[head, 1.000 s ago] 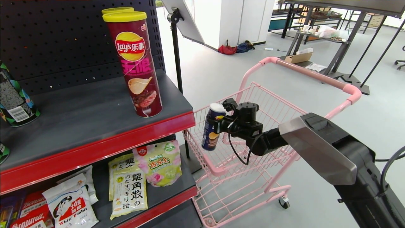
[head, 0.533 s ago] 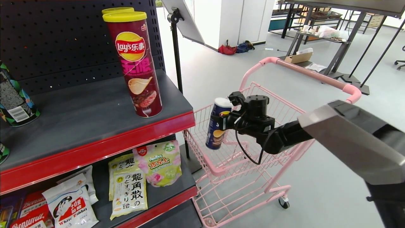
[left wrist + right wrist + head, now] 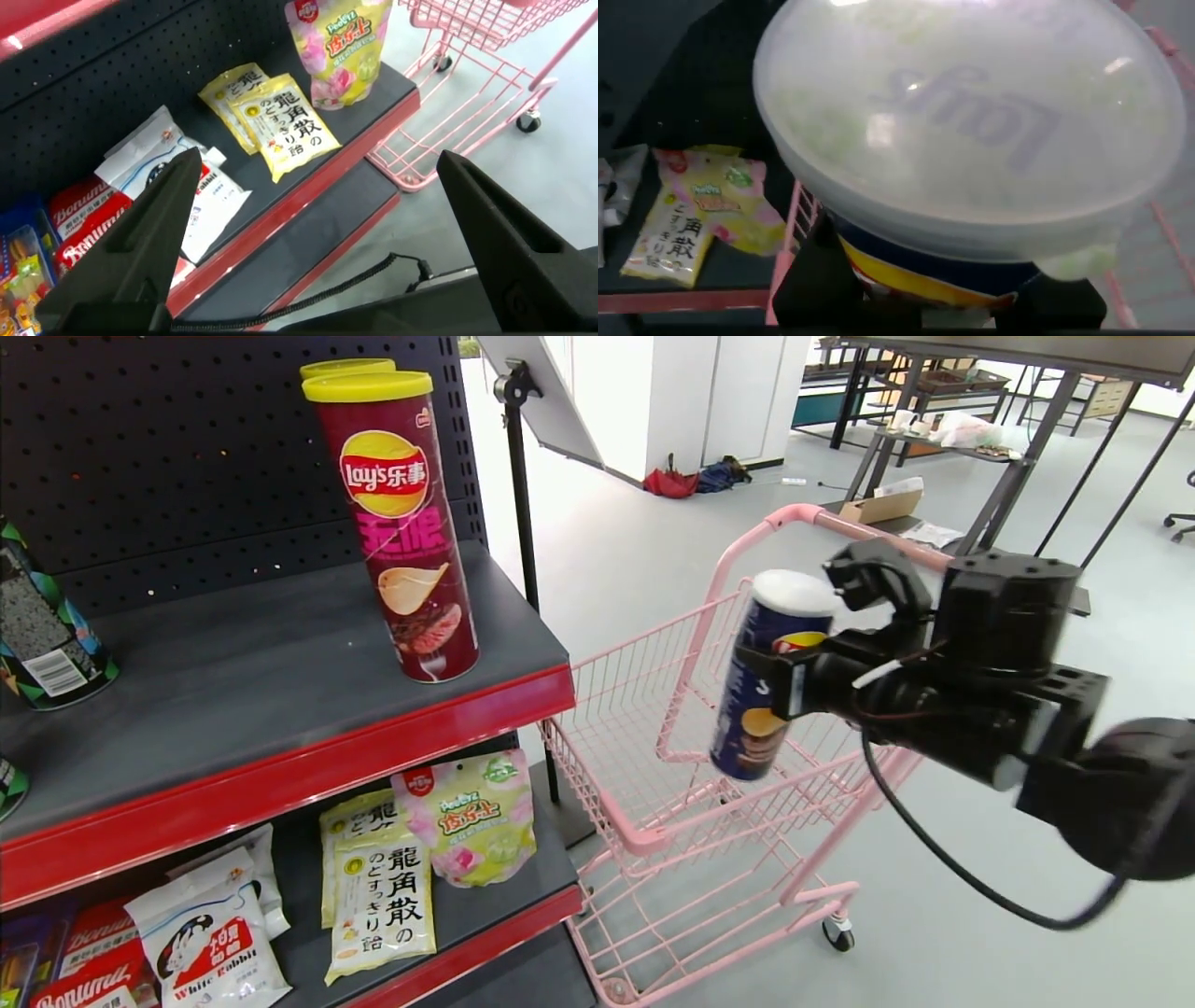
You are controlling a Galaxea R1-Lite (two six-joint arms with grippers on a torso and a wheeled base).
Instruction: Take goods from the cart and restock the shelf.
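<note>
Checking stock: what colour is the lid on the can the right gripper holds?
Whitish translucent lid, best in the right wrist view.

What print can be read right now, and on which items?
I don't transcribe print; where it stands:
Red can: large logo, clear.
Blue can: logo partly hidden.
Yellow bag: large characters, clear.
White bag: words, clear.
Patterned can: barcode digits too small.

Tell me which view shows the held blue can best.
The head view: the whole blue can, white lid to base, tilted, clamped in the right gripper by the cart. The right wrist view gives its lid close up and a strip of its body. The left wrist view faces the lower shelf and its bags.
</note>
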